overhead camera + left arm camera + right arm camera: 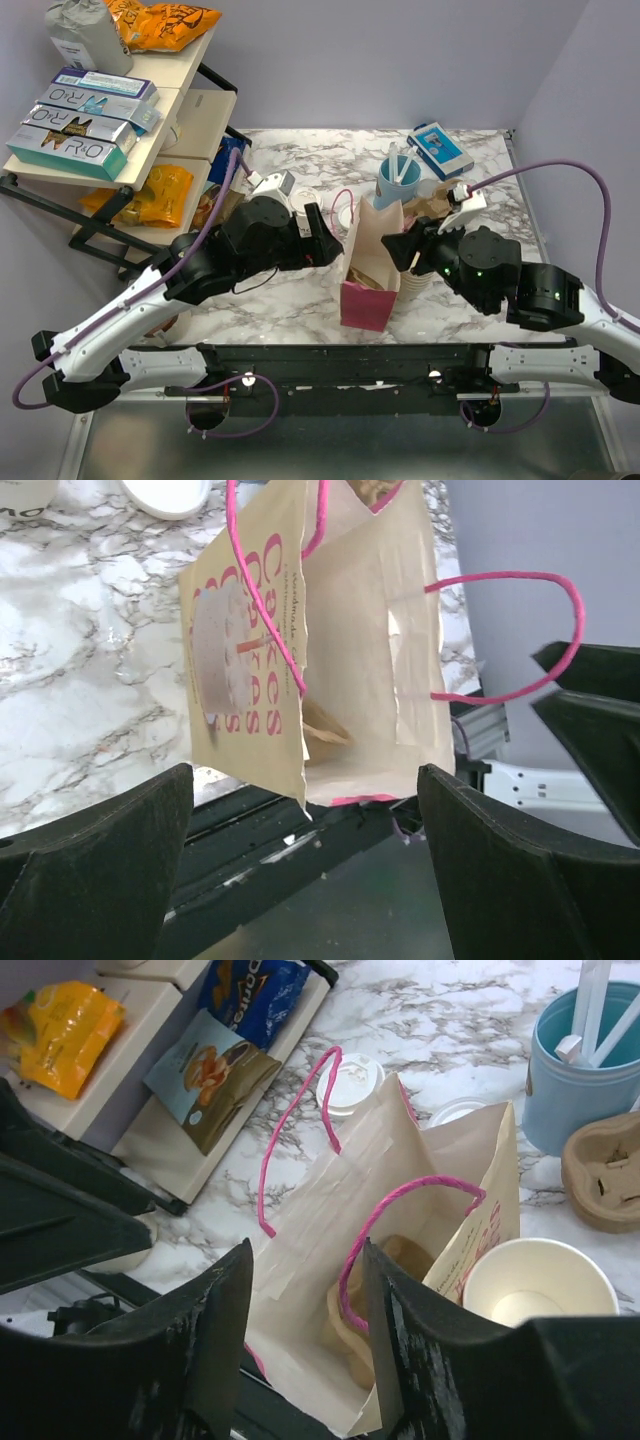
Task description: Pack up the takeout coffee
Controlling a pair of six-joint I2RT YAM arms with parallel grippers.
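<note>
At upper left, a cream shelf holds stacked long boxes and orange snack bags. Right of centre stands a light-blue mug with white sticks, and 1 blue box lies just above it.

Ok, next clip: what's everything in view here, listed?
takeout coffee: one, white, lidded, on the table beyond the bag
paper bag: one, cream with pink handles, table centre, open
mug: one, light blue, holding white sticks, far right
paper cups: one stack, cream, right of bag
cup carriers: two, brown, one beside mug, one inside the bag
box: one, blue, far edge
shelf: one, cream, left, holding boxes and snack bags
left gripper: black, open, left of bag
right gripper: black, open, right of bag
</note>
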